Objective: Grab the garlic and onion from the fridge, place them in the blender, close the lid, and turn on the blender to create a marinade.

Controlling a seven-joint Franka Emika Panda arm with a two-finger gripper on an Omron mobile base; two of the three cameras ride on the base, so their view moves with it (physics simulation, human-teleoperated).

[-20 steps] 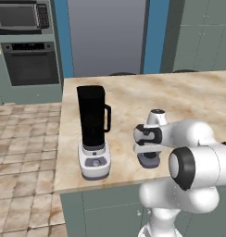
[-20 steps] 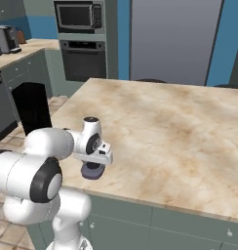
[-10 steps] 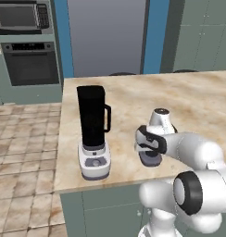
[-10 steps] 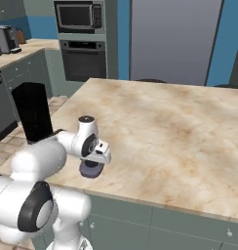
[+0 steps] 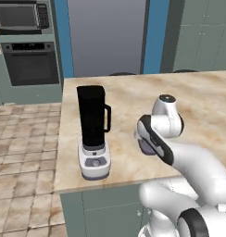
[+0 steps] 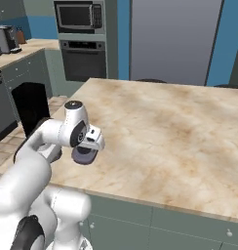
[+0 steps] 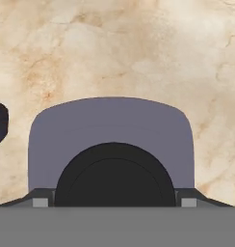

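The hand [image 6: 87, 146] hung over the lid [image 7: 110, 144], a rounded dark-grey cap with a raised black centre, held up off the marbled beige table [image 5: 198, 99], fingers closed on that centre. The tall black blender [image 5: 92, 132] stood upright nearby.

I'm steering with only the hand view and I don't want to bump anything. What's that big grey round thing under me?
Observer: That is the lid. It is held up above the island counter, and the end effector is gripping it by its black knob.
Operator: Where's the blender?
Observer: The blender stands upright near the counter's edge, apart from the lid, with its handle turned toward the lid.
Operator: Is the fridge open?
Observer: No, the fridge behind the counter looks shut.
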